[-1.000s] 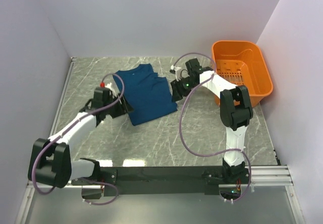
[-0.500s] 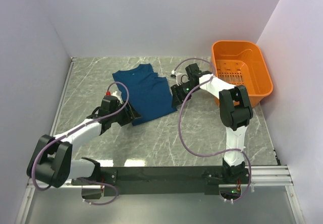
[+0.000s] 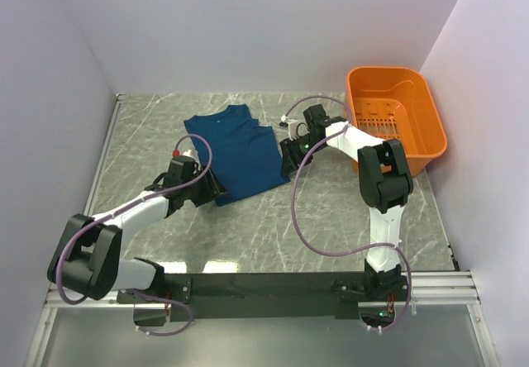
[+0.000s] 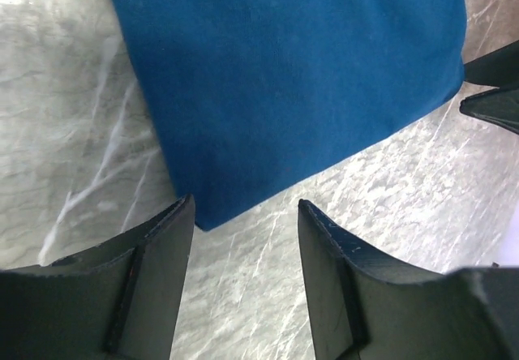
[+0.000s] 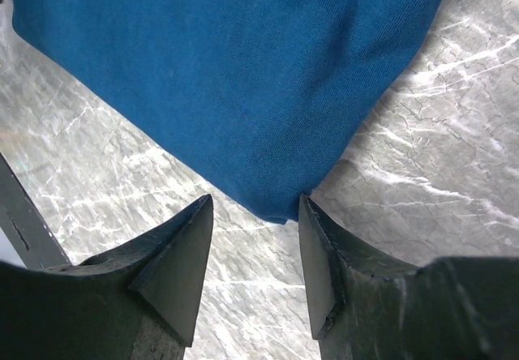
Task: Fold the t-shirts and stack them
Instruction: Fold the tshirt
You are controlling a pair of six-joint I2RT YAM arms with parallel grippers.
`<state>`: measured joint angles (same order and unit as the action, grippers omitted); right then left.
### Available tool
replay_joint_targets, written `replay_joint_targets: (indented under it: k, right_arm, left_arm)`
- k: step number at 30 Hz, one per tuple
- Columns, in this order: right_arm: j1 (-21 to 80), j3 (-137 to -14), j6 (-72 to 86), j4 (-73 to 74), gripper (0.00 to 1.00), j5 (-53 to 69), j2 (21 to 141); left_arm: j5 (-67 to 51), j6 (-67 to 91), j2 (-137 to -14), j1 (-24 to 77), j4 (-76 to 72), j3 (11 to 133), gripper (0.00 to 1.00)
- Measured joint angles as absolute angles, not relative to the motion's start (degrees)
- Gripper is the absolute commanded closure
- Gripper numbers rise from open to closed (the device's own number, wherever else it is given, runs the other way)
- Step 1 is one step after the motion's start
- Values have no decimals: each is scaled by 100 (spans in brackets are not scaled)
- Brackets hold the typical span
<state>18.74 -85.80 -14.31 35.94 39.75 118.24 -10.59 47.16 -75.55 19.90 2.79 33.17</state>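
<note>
The folded blue t-shirt (image 3: 235, 148) lies on the tabletop (image 3: 331, 218), upper middle. The left gripper (image 4: 245, 204) is at its lower corner, the right gripper (image 5: 255, 200) at its right corner. Both are apart.

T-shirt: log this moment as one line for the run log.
t-shirt: lying flat, not held | left gripper: open, at near-left hem corner | right gripper: open, at right hem corner

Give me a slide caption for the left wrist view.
Open left tool lined up on a corner of the blue t-shirt lying on the marble table.
</note>
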Motion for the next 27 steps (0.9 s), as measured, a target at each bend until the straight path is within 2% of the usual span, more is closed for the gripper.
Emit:
replay_joint_targets:
  k: [7, 13, 19, 22, 27]
  right_arm:
    - [1874, -8580, -1391, 3570, 52, 3990, 11832]
    - [1874, -8578, -1350, 3559, 52, 3990, 11843]
    - [1874, -8534, -1297, 3511, 43, 3782, 11843]
    - [1874, -8412, -1306, 3446, 41, 3636, 11843]
    - [1872, -8315, -1299, 3382, 41, 3557, 11843]
  left_arm:
    - [-893, 4617, -7323, 2014, 534, 3354, 41]
    - [-915, 4622, -7437, 2093, 456, 3354, 41]
    - [-917, 4626, -7717, 2185, 368, 3354, 42]
    - [-917, 4626, -7752, 2196, 364, 3354, 42]
    - [-917, 4644, -7752, 2200, 303, 3350, 52]
